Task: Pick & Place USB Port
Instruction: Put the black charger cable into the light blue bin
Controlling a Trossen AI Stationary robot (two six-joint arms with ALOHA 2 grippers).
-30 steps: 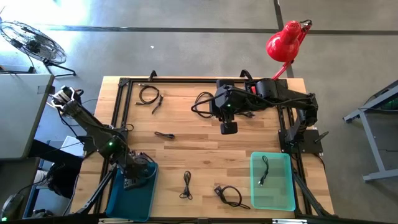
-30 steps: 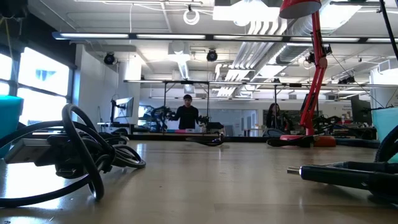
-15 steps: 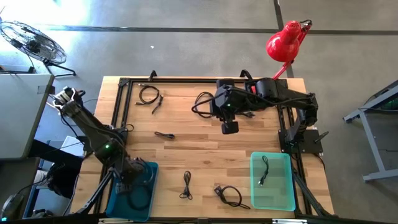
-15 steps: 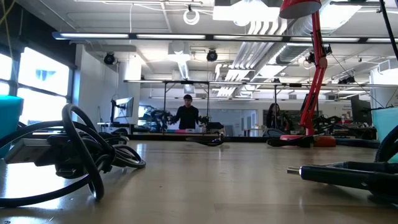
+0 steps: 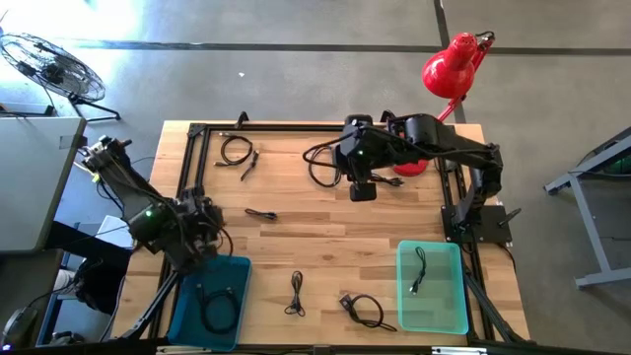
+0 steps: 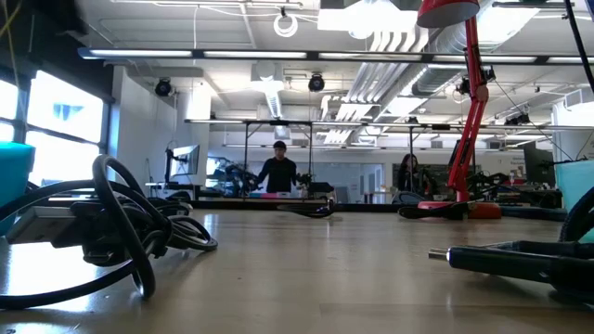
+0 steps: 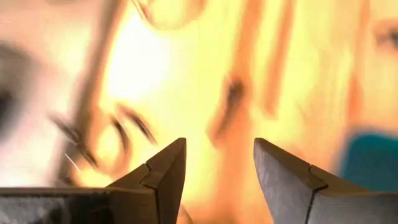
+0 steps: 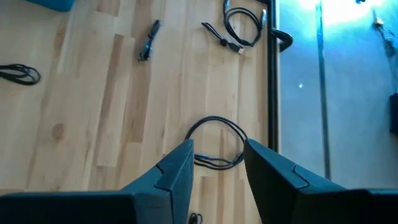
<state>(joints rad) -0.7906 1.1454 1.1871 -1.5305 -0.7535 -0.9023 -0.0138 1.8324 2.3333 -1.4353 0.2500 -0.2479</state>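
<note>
Several black USB cables lie on the wooden table: a coil (image 5: 237,153) at the far left, a short one (image 5: 260,213), one (image 5: 296,293) near the front and a coil (image 5: 363,309) beside it. Another cable (image 5: 219,301) lies in the blue bin (image 5: 187,314), and one (image 5: 418,271) lies in the green bin (image 5: 454,296). My left gripper (image 5: 205,237) (image 7: 219,146) is open and holds nothing, raised over the blue bin's far edge. My right gripper (image 5: 362,192) (image 8: 217,146) is open, high above a looped cable (image 8: 214,119) at the far middle.
A black frame (image 5: 197,133) runs along the table's far and side edges. A red lamp (image 5: 449,69) stands at the far right corner. In the low view, cables (image 6: 111,223) (image 6: 520,260) lie in the foreground, and people stand in the room beyond.
My left gripper has risen out of the blue bin, gone toward the table's far edge and turned its wrist, staying open. The cable it stood over stays lying in the blue bin.
</note>
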